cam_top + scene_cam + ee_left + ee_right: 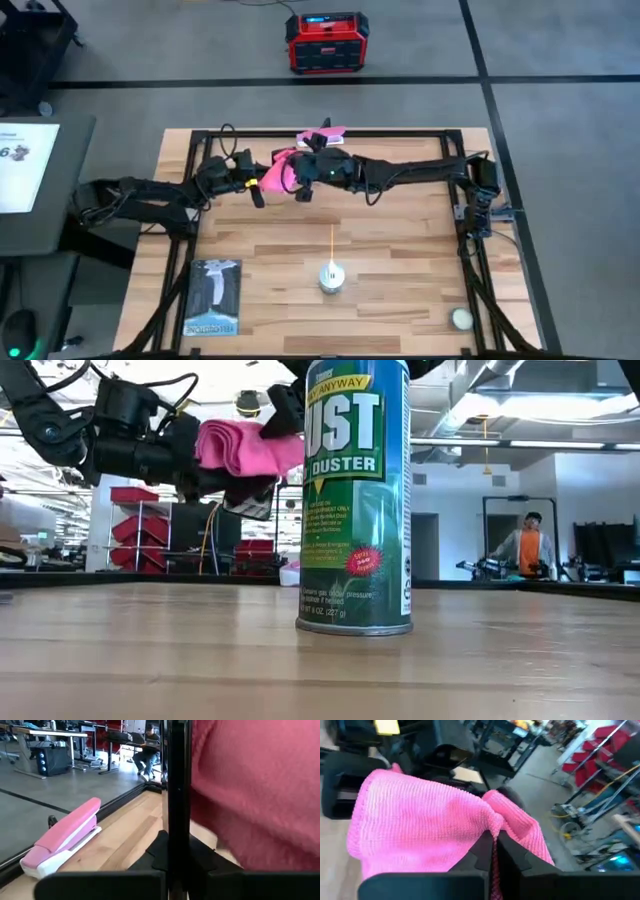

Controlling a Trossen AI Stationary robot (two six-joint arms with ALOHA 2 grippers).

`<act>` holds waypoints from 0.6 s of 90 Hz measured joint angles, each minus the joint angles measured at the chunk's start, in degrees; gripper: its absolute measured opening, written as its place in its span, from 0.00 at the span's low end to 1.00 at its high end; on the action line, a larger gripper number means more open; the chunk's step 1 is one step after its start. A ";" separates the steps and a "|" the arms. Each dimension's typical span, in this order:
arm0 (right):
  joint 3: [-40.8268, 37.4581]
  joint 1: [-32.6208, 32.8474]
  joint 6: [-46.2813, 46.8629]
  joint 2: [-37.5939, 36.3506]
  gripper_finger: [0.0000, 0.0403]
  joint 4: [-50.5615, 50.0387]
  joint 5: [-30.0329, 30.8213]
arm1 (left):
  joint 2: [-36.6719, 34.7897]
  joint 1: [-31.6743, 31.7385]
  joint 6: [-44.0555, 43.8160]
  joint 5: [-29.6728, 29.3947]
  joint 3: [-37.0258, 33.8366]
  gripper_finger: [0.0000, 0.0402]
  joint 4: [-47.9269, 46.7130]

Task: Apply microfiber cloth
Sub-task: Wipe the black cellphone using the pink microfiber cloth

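Cloth (425, 820) aloft, pinched by right gripper (492, 845); left gripper (255, 185) jaws unclear; phone apparently behind cloth; wiping pending.

You are looking at one microfiber cloth (274, 172), one pink stapler (62, 837), one duster can (357, 495), one black booklet (213, 297), one small ball (461, 319), one red box (328, 42), and two arms.

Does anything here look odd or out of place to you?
Only one thing: the pink cloth is bunched up in the air between both grippers, left and right, not lying flat. The duster can stands upright; nothing looks spilled or broken.
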 joint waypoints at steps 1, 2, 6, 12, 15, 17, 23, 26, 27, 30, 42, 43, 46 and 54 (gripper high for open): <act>0.04 0.00 0.30 0.25 0.00 0.02 -0.11 | 0.00 0.00 0.00 -0.01 0.00 0.01 0.01; 0.06 0.00 0.58 0.50 0.00 0.02 -0.20 | 0.00 0.00 0.00 -0.02 0.00 0.01 0.02; 0.02 -0.01 1.28 1.68 0.00 -0.53 -0.36 | 0.00 0.00 0.00 -0.13 0.00 0.01 -0.13; -0.12 0.05 1.70 3.56 0.00 -0.94 -0.51 | 0.02 0.02 0.00 -0.37 0.00 0.01 -0.25; -0.13 0.17 1.74 4.31 0.00 -0.80 -0.47 | 0.01 0.02 0.00 -0.41 0.00 0.01 -0.42; -0.13 0.24 1.67 4.46 0.00 -0.80 -0.38 | 0.02 0.02 0.01 -0.38 0.00 0.01 -0.55; -0.08 0.24 1.51 4.46 0.00 -0.15 -0.35 | 0.02 0.00 0.02 -0.11 0.00 0.01 -0.50; 0.15 0.21 1.51 4.41 0.00 0.43 -0.37 | 0.02 0.00 0.02 -0.09 0.00 0.01 -0.34; 0.25 0.12 1.49 4.32 0.00 0.46 -0.37 | 0.02 0.01 0.01 -0.10 0.01 0.01 -0.33; 0.47 -0.14 1.22 3.95 0.00 0.38 -0.37 | 0.02 0.02 0.00 -0.15 0.02 0.01 -0.38; 3.18 -1.01 -1.71 3.32 0.00 -0.63 0.00 | 0.20 0.04 -0.03 -0.57 0.04 0.01 -0.36; 3.51 -1.07 -1.98 3.30 0.00 -0.91 0.23 | 0.21 0.04 -0.06 -0.63 0.04 0.01 -0.39; 4.52 -1.24 -2.92 3.25 0.00 -2.02 0.72 | 0.22 0.04 -0.12 -0.73 0.06 0.01 -0.41; 6.42 -1.86 -3.35 3.24 0.00 -4.36 0.90 | 0.29 0.06 -0.23 -0.85 0.07 0.01 -0.53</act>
